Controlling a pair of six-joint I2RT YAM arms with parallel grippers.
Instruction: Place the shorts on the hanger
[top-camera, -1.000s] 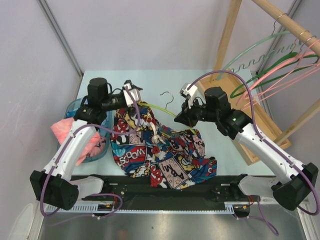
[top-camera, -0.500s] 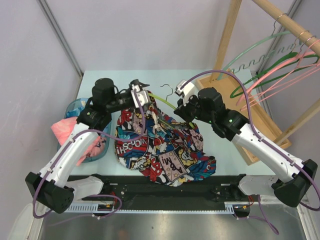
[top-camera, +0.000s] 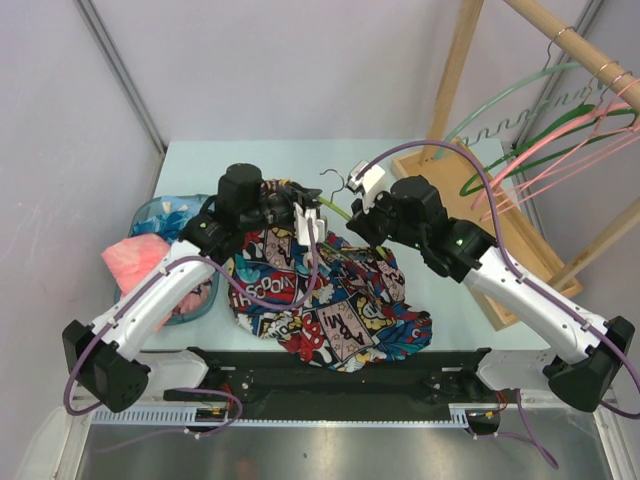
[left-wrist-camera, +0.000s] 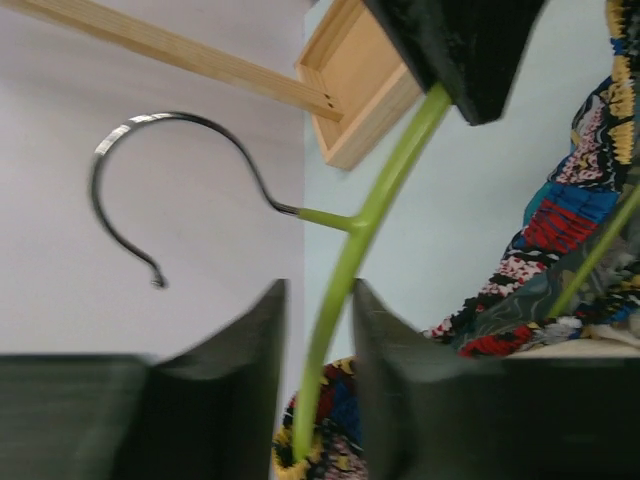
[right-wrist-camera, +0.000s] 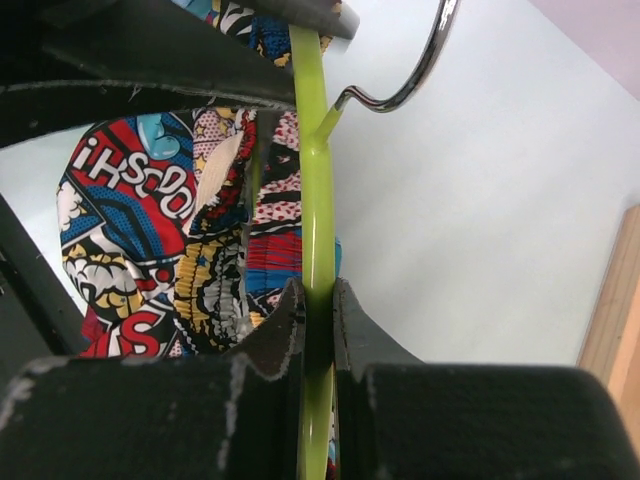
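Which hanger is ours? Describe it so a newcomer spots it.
On the blue table, find the comic-print shorts in the middle. The hanger pokes out of them, the right claw shut on its bar. Unlike the pink and dark green hangers on the wooden rack, it is thin and lime green.

Pale blue tabletop (top-camera: 300, 158). Shorts (top-camera: 335, 305) lie bunched on it, from the centre toward the near edge, with the far part raised off the surface. Blue bin (top-camera: 150, 214) at left edge. Wooden rack base (top-camera: 462, 172) at far right corner.
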